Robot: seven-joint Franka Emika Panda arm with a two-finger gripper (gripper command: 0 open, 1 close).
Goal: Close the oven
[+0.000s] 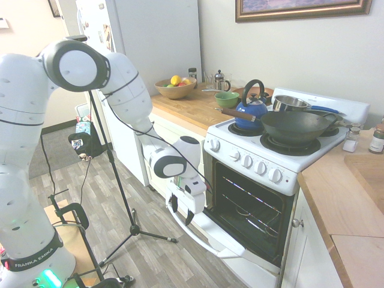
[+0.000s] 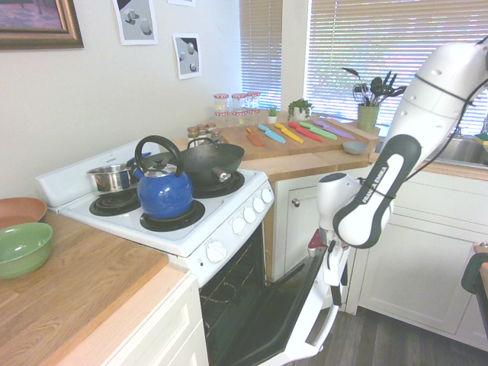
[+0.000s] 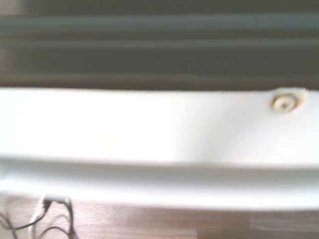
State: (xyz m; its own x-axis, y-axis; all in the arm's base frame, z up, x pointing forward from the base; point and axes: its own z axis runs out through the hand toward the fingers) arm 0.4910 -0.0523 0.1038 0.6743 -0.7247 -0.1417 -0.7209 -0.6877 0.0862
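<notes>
The oven stands between two parts of the wooden bench, with the kettle on its top. Its door hangs down at a slant, so it is open, and the wire racks inside can be seen. The tool is at the upper edge of the door, close to the white handle. Its two fingers are apart, with a visible gap; whether the handle is between them or only near them, I cannot tell. I judge that the reaching part is mostly done, but the closing itself is not finished. What is left is to bring the door up and inward, until it meets the oven front and no dark gap remains
</notes>
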